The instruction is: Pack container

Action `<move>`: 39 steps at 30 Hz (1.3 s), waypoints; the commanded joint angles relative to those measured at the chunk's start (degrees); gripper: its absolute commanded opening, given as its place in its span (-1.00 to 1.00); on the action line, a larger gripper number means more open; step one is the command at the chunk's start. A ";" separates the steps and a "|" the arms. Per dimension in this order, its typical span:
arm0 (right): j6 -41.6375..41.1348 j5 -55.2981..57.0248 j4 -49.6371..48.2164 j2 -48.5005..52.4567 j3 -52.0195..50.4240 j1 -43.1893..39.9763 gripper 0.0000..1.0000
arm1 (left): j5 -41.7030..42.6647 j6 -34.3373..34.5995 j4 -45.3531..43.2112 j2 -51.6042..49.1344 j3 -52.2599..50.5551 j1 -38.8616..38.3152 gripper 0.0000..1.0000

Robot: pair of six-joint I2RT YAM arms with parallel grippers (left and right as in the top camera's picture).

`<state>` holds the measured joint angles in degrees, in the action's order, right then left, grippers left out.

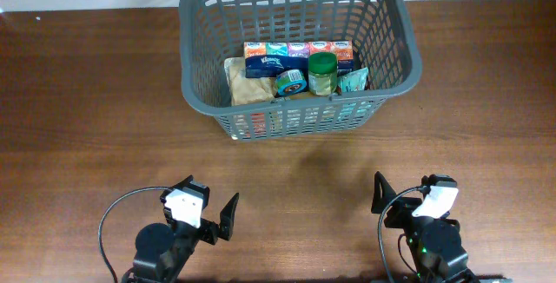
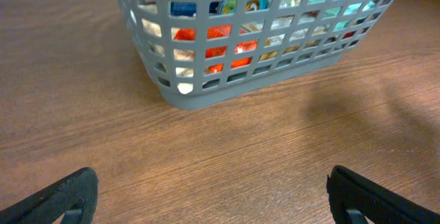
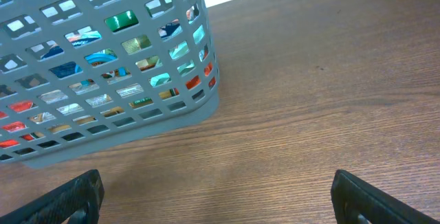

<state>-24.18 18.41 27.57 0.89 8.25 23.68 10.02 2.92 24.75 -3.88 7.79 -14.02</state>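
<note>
Both arms hover above the table [image 1: 87, 101], left gripper [image 2: 216, 207] and right gripper [image 3: 216, 200] spread wide, holding nothing. The container [image 1: 217, 31] stands well ahead of the fingers (tissue packs [image 1: 300, 53] inside), apparently packed, so both grippers stand clear.

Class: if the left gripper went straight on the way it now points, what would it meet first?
Most likely the near lattice wall of the container; the left gripper faces it across bare table.
</note>
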 commanded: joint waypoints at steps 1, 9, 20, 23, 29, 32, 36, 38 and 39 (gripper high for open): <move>0.13 0.28 0.04 -0.70 -0.44 0.26 0.98 | -1.27 0.72 -0.28 1.38 -0.57 -0.57 0.98; 0.13 0.28 0.04 -0.70 -0.44 0.26 0.99 | -1.27 0.72 -0.26 1.22 -0.57 -0.57 0.98; 0.13 0.28 0.04 -0.70 -0.44 0.26 0.99 | -1.27 0.72 -0.26 1.22 -0.57 -0.57 0.98; 0.13 0.28 0.04 -0.70 -0.44 0.26 0.98 | -1.27 0.72 -0.26 1.22 -0.57 -0.57 0.98; 0.13 0.28 0.04 -0.70 -0.44 0.24 0.98 | -1.27 0.72 -0.26 1.22 -0.57 -0.57 0.98; 0.13 0.28 0.04 -0.70 -0.44 0.26 0.98 | -1.27 0.72 -0.26 2.10 -0.59 -0.57 0.98; 0.13 0.28 0.04 -0.70 -0.44 0.26 0.97 | -1.27 0.72 -0.28 3.45 -0.57 -0.57 0.98; 0.13 0.28 0.04 -0.70 -0.44 0.26 0.98 | -1.27 0.72 -0.31 3.63 -0.59 -0.57 0.98; 0.13 0.28 0.04 -0.70 -0.44 0.26 0.98 | -1.27 0.72 -0.33 3.63 -0.59 -0.57 0.98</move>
<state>-24.16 18.39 27.59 0.89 8.25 23.68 9.39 2.90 24.58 -1.02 7.79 -14.35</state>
